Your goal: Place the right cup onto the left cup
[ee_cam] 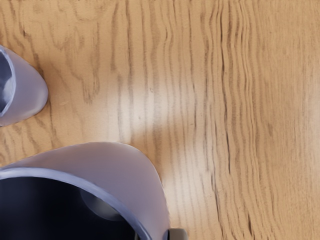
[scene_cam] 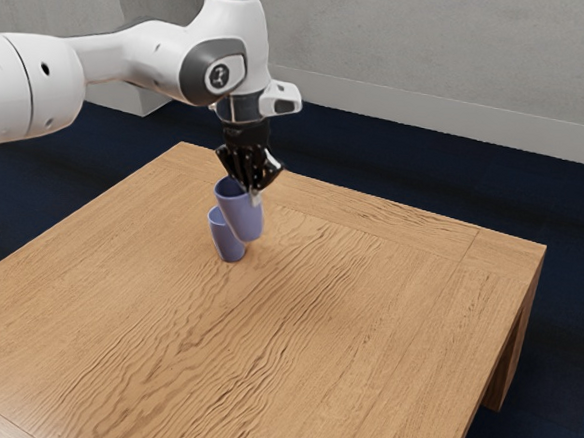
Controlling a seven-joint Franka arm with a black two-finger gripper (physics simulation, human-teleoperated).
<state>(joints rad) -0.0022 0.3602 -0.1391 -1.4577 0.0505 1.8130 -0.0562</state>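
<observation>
Wooden tabletop, warm brown with wavy dark grain, lies nearest in the exterior view; call it the table (scene_cam: 291,379). Behind it are a dark blue floor (scene_cam: 425,173) and a grey wall (scene_cam: 434,49). A white robot arm (scene_cam: 152,64) reaches in from the exterior view's left, ending in a black gripper (scene_cam: 255,193) pointed down. Directly below it hangs the held cup (scene_cam: 242,214), periwinkle blue and tilted, its rim pinched between the fingertips and its base off the wood. Just beside and lower, toward the exterior view's left, the matching standing cup (scene_cam: 227,241) rests on the table, partly hidden behind the held one. Whether the two touch, I cannot tell.

In the wrist view, the held cup looms closest, its dark open mouth showing. A grey fingertip (ee_cam: 178,234) presses its outer wall. The standing cup is near it, apart from the gripper.
</observation>
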